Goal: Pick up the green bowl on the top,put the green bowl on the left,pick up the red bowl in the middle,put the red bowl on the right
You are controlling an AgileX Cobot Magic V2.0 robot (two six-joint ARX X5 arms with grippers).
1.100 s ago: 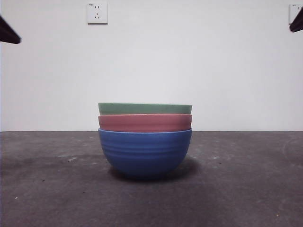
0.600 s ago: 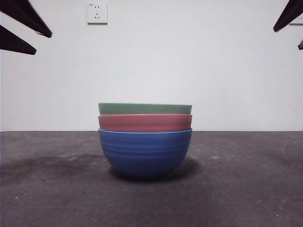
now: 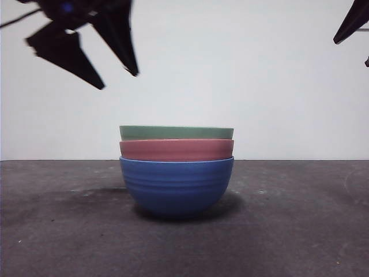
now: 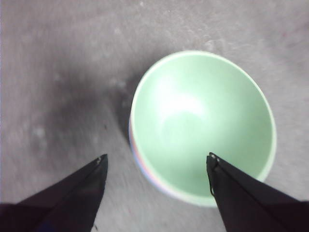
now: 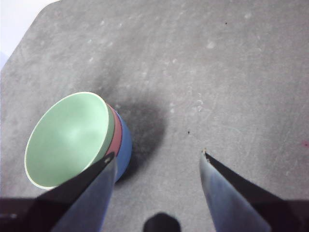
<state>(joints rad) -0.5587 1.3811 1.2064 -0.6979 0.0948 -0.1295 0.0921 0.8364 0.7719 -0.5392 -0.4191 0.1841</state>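
Three stacked bowls — green bowl (image 3: 176, 132) topmost

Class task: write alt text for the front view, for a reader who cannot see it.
Three nested bowls stand on a dark grey table: the green bowl on top, the red bowl in the middle, a blue bowl beneath. The left gripper hangs open, above and left of the stack.

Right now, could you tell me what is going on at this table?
Three bowls sit nested in one stack on the table: the green bowl on top, the red bowl in the middle, a blue bowl at the bottom. The left gripper hovers above the stack's side, open, touching nothing. The right gripper waits off to the side, also open. Nothing has been lifted yet.
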